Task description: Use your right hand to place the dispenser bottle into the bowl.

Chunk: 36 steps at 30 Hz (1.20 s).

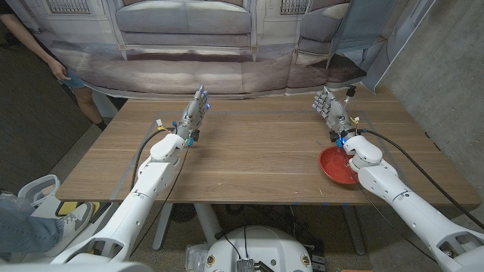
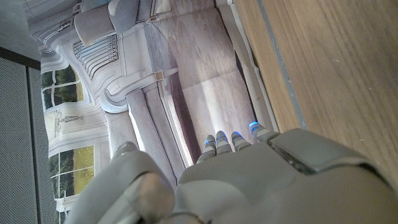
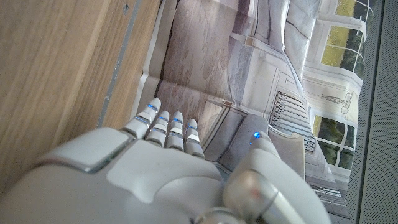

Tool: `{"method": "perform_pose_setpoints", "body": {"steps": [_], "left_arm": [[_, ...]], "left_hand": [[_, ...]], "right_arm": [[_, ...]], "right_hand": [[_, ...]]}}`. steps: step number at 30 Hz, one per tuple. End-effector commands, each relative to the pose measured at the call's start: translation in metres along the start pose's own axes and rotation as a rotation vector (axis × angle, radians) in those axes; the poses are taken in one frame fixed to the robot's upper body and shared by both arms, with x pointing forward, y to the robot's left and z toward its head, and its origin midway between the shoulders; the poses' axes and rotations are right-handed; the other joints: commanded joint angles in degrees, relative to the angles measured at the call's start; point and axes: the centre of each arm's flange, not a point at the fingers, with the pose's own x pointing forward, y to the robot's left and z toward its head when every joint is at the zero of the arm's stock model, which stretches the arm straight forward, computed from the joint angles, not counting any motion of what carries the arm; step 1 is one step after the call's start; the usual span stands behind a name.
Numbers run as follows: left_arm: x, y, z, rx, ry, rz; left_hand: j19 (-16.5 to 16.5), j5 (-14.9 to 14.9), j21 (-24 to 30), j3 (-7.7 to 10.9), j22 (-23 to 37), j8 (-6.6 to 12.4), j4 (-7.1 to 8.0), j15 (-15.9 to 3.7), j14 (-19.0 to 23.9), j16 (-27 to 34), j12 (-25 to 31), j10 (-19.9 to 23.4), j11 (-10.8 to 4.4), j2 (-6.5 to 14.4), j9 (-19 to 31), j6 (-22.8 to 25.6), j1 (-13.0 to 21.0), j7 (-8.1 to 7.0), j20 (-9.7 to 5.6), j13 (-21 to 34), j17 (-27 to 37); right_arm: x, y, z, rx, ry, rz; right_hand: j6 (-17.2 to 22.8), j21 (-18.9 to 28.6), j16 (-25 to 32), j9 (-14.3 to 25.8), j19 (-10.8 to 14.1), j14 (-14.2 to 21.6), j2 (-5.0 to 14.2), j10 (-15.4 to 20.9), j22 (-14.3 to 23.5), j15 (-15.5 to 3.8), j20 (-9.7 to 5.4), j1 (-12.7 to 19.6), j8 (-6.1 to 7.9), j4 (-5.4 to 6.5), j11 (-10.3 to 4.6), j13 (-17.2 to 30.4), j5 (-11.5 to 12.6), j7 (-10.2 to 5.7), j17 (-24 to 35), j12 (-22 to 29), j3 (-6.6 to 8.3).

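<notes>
- Your right hand (image 1: 330, 108) stands over the far right of the counter (image 1: 257, 151), fingers (image 3: 166, 127) extended and close together, holding nothing.
- The dispenser bottle (image 1: 350, 96) stands upright just beside that hand, near the far edge; not yet grasped.
- The red bowl (image 1: 336, 164) sits near your right forearm, a short carry away.
- Your left hand (image 1: 195, 112) waits apart, empty, fingers straight.

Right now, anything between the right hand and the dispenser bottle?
Nothing visible. The right hand stands at the table's far edge with the dispenser bottle just beyond it. The red bowl sits nearer, partly under the right forearm.
</notes>
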Motion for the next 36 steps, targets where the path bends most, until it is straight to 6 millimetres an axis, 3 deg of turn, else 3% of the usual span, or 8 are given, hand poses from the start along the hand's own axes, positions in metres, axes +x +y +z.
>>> {"method": "perform_pose_setpoints", "body": {"steps": [1, 5, 17, 36], "left_arm": [[0.002, -0.004, 0.002, 0.007, 0.002, -0.006], [0.002, -0.005, 0.003, 0.008, 0.002, -0.006], [0.004, -0.006, 0.005, 0.013, 0.003, -0.007], [0.006, -0.006, 0.005, 0.015, 0.006, -0.015]], "left_hand": [[0.00, 0.37, 0.14, -0.21, 0.12, 0.20, 0.12, 0.15, 0.07, 0.15, 0.41, 0.30, 0.10, 0.23, 0.09, 0.13, 0.58, 0.11, -2.14, 0.15, 0.25], [-0.01, 0.41, 0.12, -0.22, 0.12, 0.21, 0.07, 0.18, 0.07, 0.13, 0.41, 0.33, 0.03, 0.30, 0.09, 0.17, 0.68, 0.07, -2.05, 0.15, 0.25], [0.01, 0.51, 0.09, -0.26, 0.12, 0.19, -0.08, 0.17, 0.17, 0.12, 0.38, 0.37, -0.08, 0.49, 0.09, 0.21, 0.96, 0.06, -1.85, 0.15, 0.24], [0.15, 0.64, 0.09, -0.33, 0.13, 0.21, -0.30, 0.23, 0.37, 0.11, 0.37, 0.53, 0.05, 0.77, 0.10, 0.43, 1.39, 0.05, -1.49, 0.16, 0.25]], "right_arm": [[-0.002, -0.004, 0.007, -0.006, -0.013, 0.017], [-0.002, -0.004, 0.010, -0.009, -0.020, 0.023], [-0.010, -0.009, 0.019, -0.025, -0.033, 0.019], [-0.021, -0.016, 0.031, -0.048, -0.057, -0.001]], "right_hand": [[-0.15, 0.18, -0.37, 0.27, 0.27, -0.40, -0.35, -0.47, 0.14, 0.77, 0.78, 0.80, -0.31, -0.45, 0.10, 0.24, 0.09, -0.24, 0.23, -0.41, 0.09], [-0.59, -0.03, -0.58, 0.29, 0.19, -0.67, -0.52, -0.73, 0.12, 1.13, 2.18, 1.06, -0.41, -0.72, 0.21, 0.27, 0.02, -0.39, 0.25, -0.58, 0.02], [-1.63, -0.67, -0.97, 0.32, -0.48, -1.62, -1.08, -1.48, 0.08, 1.78, 3.63, 1.57, -0.58, -1.30, 0.62, 0.32, -0.15, -0.94, 0.28, -0.95, -0.23], [-2.21, -0.90, -1.01, 0.34, -0.19, -2.27, -1.52, -1.97, 0.10, 2.82, 5.76, 2.25, -0.47, -1.96, -0.56, 0.40, -0.37, -1.19, 0.32, -1.11, -0.45]]}}
